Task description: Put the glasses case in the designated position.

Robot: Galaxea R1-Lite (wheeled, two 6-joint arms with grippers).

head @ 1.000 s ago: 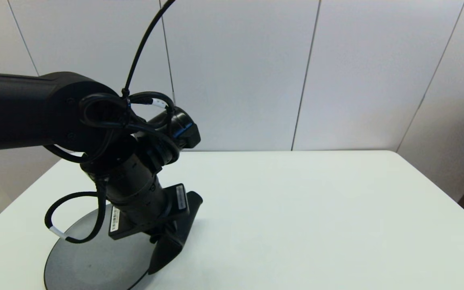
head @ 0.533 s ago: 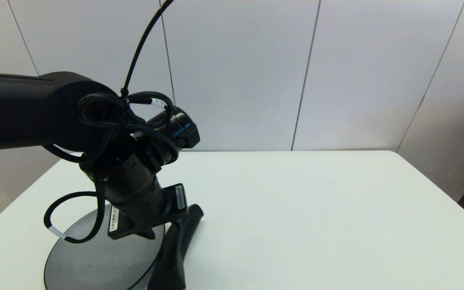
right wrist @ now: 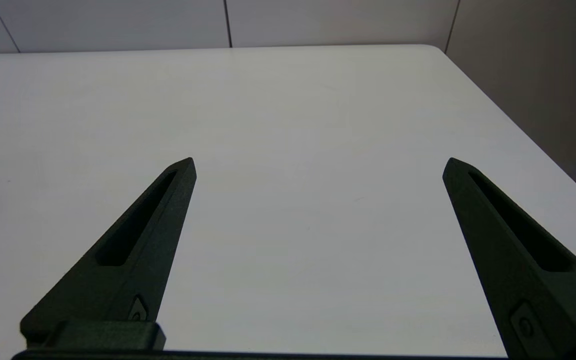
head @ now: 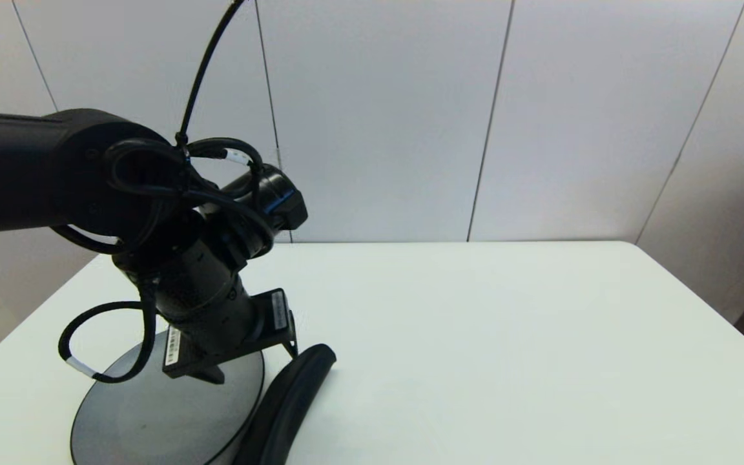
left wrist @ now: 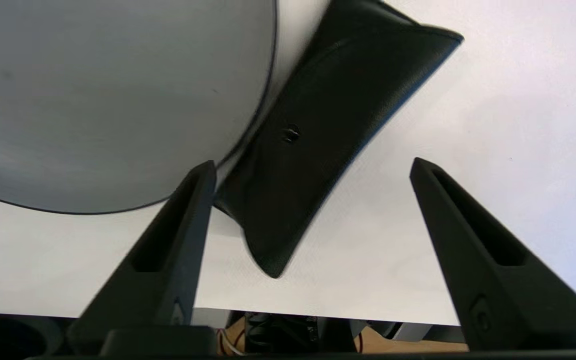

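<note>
The glasses case (head: 288,403) (left wrist: 318,135), matte black and oblong, lies flat on the white table against the right rim of the round grey plate (head: 152,420) (left wrist: 108,100). I cannot tell whether it overlaps the rim. My left gripper (head: 256,365) (left wrist: 313,162) hangs open just above the case and the plate's edge, holding nothing. Most of its fingers are hidden behind the wrist in the head view. My right gripper (right wrist: 318,162) is open over bare table and does not show in the head view.
The left arm and its looping cable (head: 107,349) cover the back of the plate. The table's near edge (left wrist: 318,312) runs close to the case. A grey panelled wall (head: 475,116) stands behind the table.
The case stood tilted on edge between the left fingers a second ago; it has dropped flat beside the plate. The left gripper has let go and moved slightly to the left.
</note>
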